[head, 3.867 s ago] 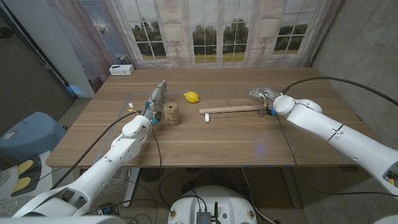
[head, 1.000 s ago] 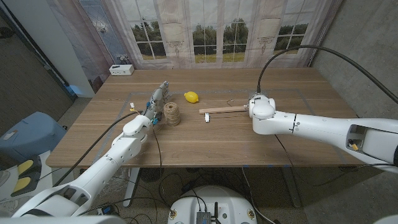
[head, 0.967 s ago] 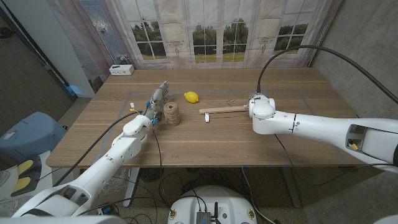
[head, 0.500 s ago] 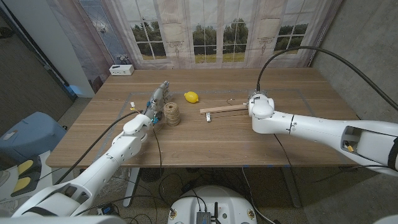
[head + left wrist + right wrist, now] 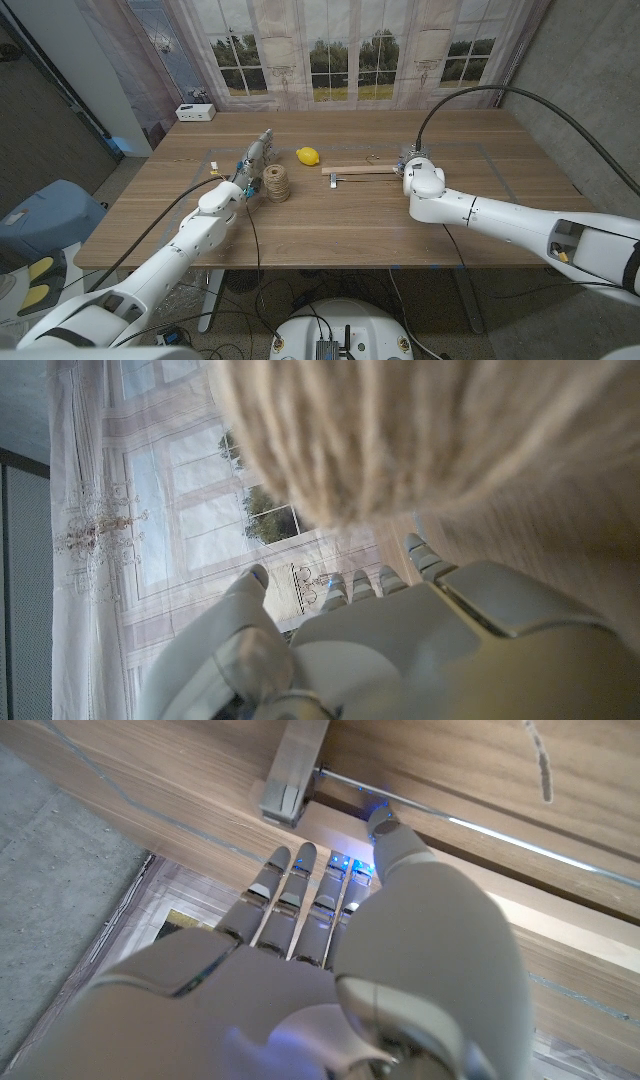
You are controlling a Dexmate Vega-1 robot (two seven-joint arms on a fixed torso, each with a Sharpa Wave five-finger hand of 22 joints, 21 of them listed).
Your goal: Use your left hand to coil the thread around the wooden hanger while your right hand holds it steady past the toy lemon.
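Right hand (image 5: pixel 414 166), fingers straight and together, gripping the bar, sits at the near end of my long wooden hanger (image 5: pixel 362 170); its axis runs away toward the yellow toy lemon (image 5: pixel 308 156).

Thread spool (image 5: pixel 277 183) left on worktop (image 5: pixel 330 225); toy lemon (image 5: pixel 307 155) behind it (to its right); wooden hanger (image 5: pixel 364 170) right of both.

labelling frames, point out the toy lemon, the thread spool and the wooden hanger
toy lemon (image 5: pixel 308 156), head view, middle of its yellow body
thread spool (image 5: pixel 276 183), head view, wound side
wooden hanger (image 5: pixel 362 170), head view, middle of the bar
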